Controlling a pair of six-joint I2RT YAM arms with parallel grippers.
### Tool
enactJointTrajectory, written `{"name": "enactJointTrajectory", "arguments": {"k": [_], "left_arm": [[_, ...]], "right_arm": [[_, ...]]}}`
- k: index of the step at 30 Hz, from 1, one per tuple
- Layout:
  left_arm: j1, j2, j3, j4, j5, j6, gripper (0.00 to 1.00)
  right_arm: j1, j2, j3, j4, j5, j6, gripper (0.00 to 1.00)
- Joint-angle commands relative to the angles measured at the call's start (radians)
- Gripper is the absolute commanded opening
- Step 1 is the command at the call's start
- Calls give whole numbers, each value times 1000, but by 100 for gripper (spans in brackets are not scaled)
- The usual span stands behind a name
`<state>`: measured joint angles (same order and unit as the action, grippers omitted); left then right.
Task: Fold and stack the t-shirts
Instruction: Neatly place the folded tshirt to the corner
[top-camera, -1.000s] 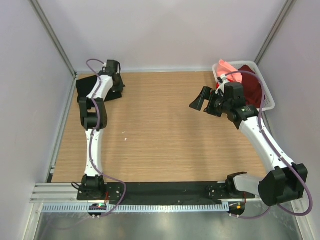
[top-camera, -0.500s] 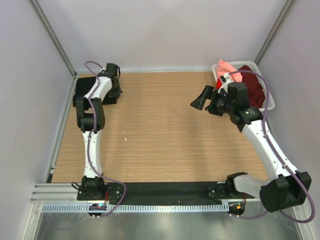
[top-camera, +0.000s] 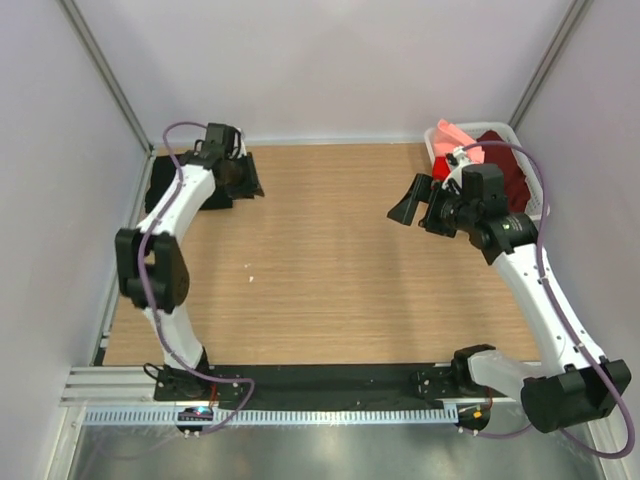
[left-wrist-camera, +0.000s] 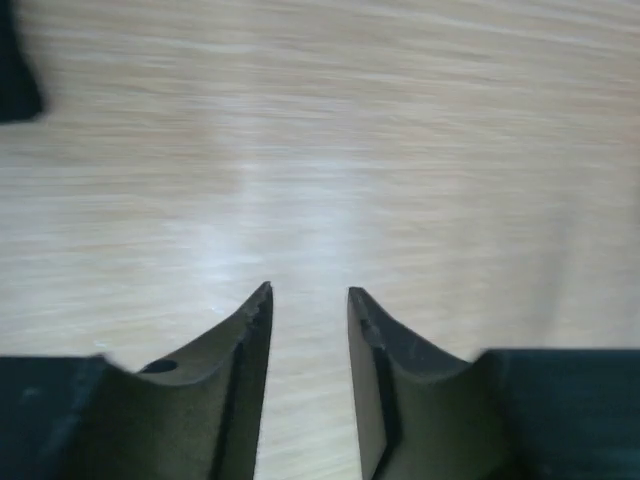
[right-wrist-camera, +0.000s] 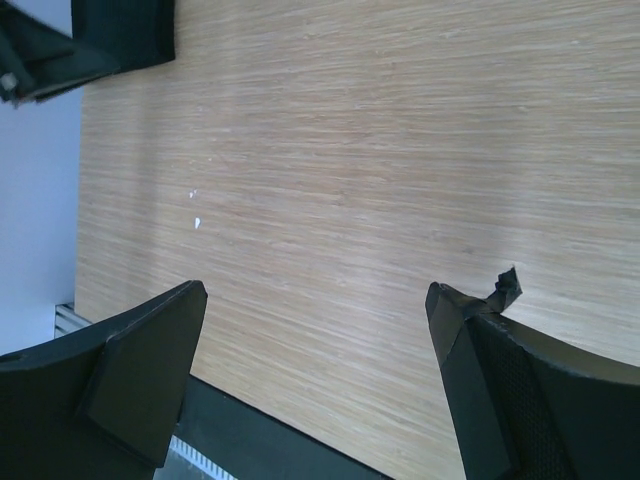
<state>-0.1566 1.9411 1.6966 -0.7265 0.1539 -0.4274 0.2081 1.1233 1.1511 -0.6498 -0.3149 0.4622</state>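
A black t-shirt (top-camera: 160, 176) lies folded in the table's far left corner; its edge also shows in the left wrist view (left-wrist-camera: 15, 70) and in the right wrist view (right-wrist-camera: 125, 30). A salmon-pink t-shirt (top-camera: 450, 134) and a maroon t-shirt (top-camera: 506, 166) lie heaped in a white basket (top-camera: 541, 203) at the far right. My left gripper (top-camera: 250, 181) (left-wrist-camera: 310, 290) is open and empty over bare wood, just right of the black shirt. My right gripper (top-camera: 406, 206) (right-wrist-camera: 315, 290) is wide open and empty above the table, left of the basket.
The wooden table top (top-camera: 320, 270) has a small white speck (top-camera: 251, 277) on it. Grey walls and metal posts close in the back and sides. A black strip and rail run along the near edge (top-camera: 330, 385).
My left gripper has moved right, off the black shirt and over bare wood, and the arm's elbow has swung toward the near left. My right gripper has shifted slightly right.
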Motion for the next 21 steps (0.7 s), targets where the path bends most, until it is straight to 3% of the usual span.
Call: {"name": "enactJointTrajectory", "arguments": {"k": [1,2,4,6,13,21], "left_arm": [[-93,-313,-178,134,142,-48,40],[-134,-379,-220,151,156,-42,55],[-170,-546,-335,168,156,-45,70],[-187,-704,-405,191,226,-79,97],[-190,-1039,-551,191,204,-90,100],[-190,-1143,-612,168,138,-63,100]], "right_arm": [[5,-89,75,-71,26,28,100],[5,-106,62,-62,33,45,100],[5,-160,49,-57,72,47,100],[5,-177,56,-89,129,32,100],[4,-224,90,-205,209,-13,100],[4,-301,62,-212,207,4,100]]}}
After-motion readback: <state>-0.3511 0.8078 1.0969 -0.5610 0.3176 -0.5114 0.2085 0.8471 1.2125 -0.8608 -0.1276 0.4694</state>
